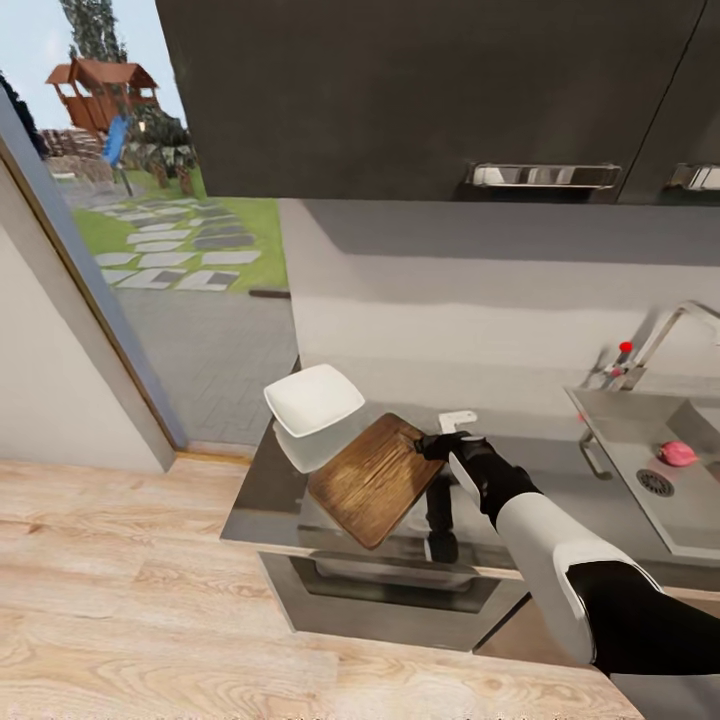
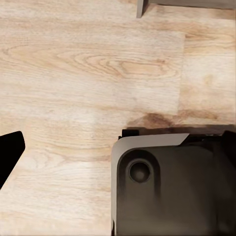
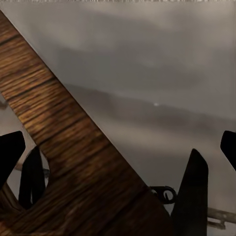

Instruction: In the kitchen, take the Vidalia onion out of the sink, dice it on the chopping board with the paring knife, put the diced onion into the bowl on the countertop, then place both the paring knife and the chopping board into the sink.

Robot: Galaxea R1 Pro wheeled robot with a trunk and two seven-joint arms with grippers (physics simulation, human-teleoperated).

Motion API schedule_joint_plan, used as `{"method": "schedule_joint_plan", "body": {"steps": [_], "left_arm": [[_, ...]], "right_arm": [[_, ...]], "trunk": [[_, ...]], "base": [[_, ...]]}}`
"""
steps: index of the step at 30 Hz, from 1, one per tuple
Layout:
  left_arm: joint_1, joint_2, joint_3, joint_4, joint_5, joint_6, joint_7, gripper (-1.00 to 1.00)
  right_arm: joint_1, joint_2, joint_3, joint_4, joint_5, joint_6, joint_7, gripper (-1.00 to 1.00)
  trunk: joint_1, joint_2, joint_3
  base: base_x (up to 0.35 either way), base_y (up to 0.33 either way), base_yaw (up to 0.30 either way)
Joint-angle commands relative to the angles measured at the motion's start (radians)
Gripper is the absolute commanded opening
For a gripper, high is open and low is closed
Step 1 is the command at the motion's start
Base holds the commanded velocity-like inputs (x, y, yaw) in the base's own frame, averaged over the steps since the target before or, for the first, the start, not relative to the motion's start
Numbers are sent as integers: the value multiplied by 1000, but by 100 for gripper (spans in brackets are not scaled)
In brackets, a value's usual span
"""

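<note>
Head view: right gripper (image 1: 432,446) sits at the right corner of the chopping board (image 1: 376,479), fingers spread on either side of its edge, not visibly clamped. Bowl (image 1: 313,399) touches the board's far side; Vidalia onion (image 1: 679,453) lies in the sink (image 1: 630,425), well behind the wrist.
Advice: centre the edge between the fingers before closing.
Right wrist view: board grain (image 3: 64,147) between the open fingers.
Left wrist view: wooden floor (image 2: 88,73); left gripper's state cannot be told.
</note>
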Motion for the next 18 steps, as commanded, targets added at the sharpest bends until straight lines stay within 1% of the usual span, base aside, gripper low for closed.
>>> {"method": "schedule_joint_plan", "body": {"steps": [1, 6, 10, 11, 18], "left_arm": [[0, 0, 1, -2, 1, -1, 0, 100], [0, -1, 1, -2, 1, -1, 1, 100], [0, -1, 0, -2, 1, -1, 0, 100], [0, -1, 1, -2, 1, -1, 0, 100], [0, -1, 1, -2, 1, -1, 0, 100]], "right_arm": [[0, 0, 5, 25, -1, 6, 3, 100], [0, 0, 5, 25, -1, 6, 3, 100], [0, -1, 5, 25, 0, 2, 3, 100], [0, -1, 5, 25, 0, -3, 3, -100], [0, -1, 4, 26, 0, -16, 3, -100]], "trunk": [[1, -1, -4], [1, -1, -11], [1, -1, -12], [1, -1, -12], [1, -1, -12]], "base": [[0, 0, 0], [0, 0, 0], [0, 0, 0], [0, 0, 0], [0, 0, 0]]}}
